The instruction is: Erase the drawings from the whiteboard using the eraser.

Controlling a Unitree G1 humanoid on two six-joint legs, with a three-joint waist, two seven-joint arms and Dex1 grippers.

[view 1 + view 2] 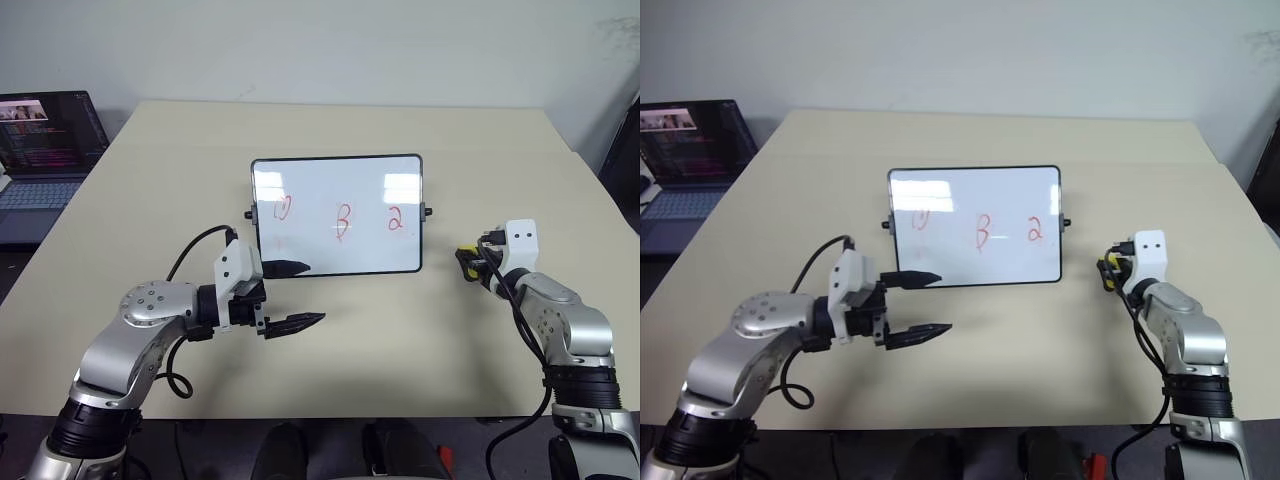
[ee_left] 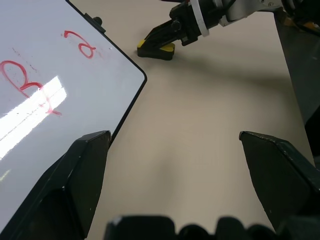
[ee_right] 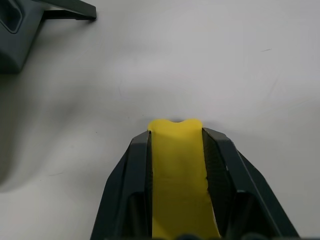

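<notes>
The whiteboard stands propped at the table's middle with the drawings in a row: a red loop, a "B" and a "2". To the board's right, my right gripper is shut on the yellow eraser, low over the tabletop. The left wrist view shows the eraser with its black base on the table, held between those fingers. My left gripper hangs open and empty in front of the board's lower left corner, pointing right.
An open laptop sits at the far left, beside the beige table. A black cable loops from my left arm over the table's front left.
</notes>
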